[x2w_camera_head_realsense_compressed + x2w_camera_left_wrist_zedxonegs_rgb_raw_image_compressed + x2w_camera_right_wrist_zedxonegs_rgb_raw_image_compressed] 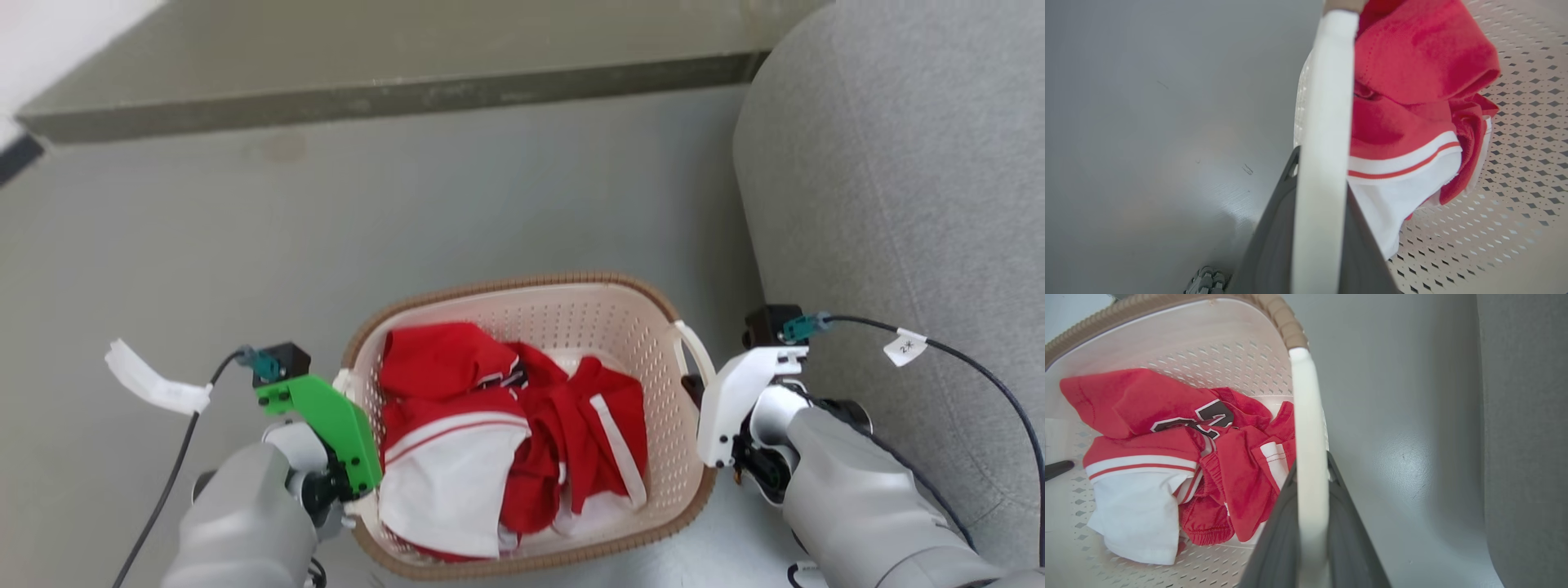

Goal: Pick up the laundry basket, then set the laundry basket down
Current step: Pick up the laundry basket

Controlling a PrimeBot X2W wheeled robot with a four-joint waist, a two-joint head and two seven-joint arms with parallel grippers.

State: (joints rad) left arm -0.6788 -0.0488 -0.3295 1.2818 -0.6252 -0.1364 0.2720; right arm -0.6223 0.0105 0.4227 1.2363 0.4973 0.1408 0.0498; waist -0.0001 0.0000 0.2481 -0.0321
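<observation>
A grey floor (490,204) stretches to the far side, where a low olive-grey ledge (392,90) runs across. A grey sofa (898,163) takes up the right side.

The laundry basket (571,314) sits in the near middle, just left of the sofa and between the two arms. It is cream with small holes and a brown woven-look rim. I cannot tell whether its base touches the floor. Crumpled red and white clothes (490,408) lie inside it, piled toward the near left.

The left gripper (1321,175) is at the basket's left edge. Its dark fingers (1274,245) press on either side of the white left handle (1323,102), gripping it. The right gripper (1310,465) is at the basket's right edge, with its fingers (1351,539) clamped the same way around the white right handle (1306,408).

A black cable carrying a small white tag (904,347) curves from the right wrist across the sofa.
</observation>
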